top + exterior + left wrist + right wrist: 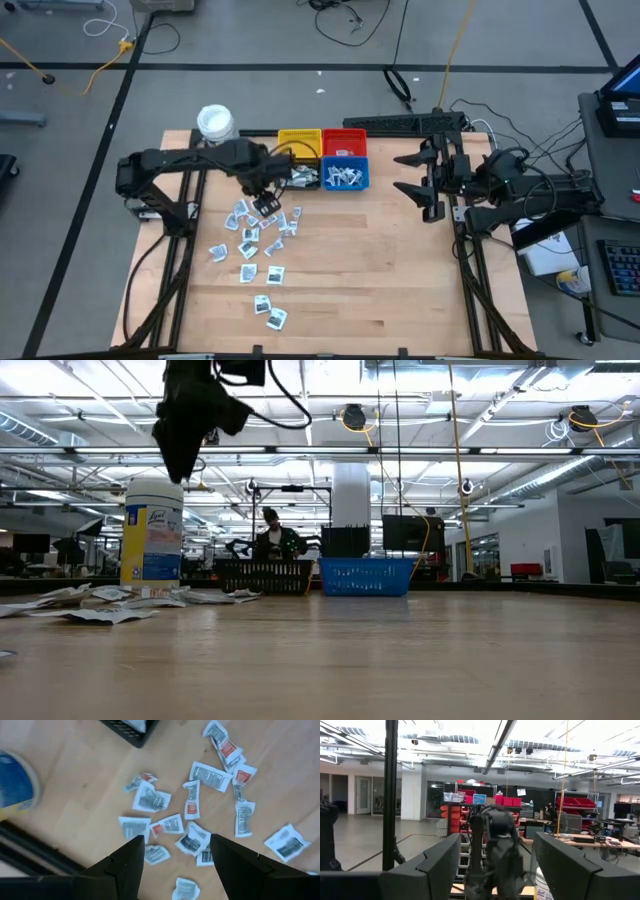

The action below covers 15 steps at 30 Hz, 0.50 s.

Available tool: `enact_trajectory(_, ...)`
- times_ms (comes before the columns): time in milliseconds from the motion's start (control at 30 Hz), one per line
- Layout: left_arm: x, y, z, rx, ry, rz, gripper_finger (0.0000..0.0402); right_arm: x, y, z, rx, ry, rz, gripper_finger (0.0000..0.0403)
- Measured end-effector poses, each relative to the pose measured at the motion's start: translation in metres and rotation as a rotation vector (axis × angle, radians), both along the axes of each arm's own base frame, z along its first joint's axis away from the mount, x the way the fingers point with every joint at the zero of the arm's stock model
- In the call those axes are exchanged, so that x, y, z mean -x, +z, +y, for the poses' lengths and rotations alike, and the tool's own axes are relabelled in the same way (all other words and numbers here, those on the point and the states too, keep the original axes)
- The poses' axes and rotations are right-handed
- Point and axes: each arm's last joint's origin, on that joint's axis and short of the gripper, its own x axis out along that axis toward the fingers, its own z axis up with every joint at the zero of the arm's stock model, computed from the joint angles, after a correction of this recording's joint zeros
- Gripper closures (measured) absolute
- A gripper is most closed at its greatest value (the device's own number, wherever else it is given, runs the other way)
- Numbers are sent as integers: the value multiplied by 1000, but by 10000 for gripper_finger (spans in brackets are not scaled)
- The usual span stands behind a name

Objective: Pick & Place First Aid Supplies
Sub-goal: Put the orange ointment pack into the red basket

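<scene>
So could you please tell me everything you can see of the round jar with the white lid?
The jar stands upright near the table's far left corner, left of the yellow bin. From above only its round white lid shows. In the low view its body looks like white plastic with a yellow and blue label. Nothing grips it; packets lie in front of it.

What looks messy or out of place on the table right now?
The packets lie strewn loose across the wood, some crumpled, trailing from beside the black bin toward the table's front edge. The left gripper hovers open over them, holding nothing. The blue and black bins clearly hold sorted ones.
</scene>
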Motion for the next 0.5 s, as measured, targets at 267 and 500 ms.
enact_trajectory(267, 4, -59, -13, 19, 31, 56, 170, 0, 0, 0, -5, 3, 1, 156)
enact_trajectory(500, 5, -101, -27, 68, 20, 14, 170, 0, 0, 0, -5, 6, 2, 156)
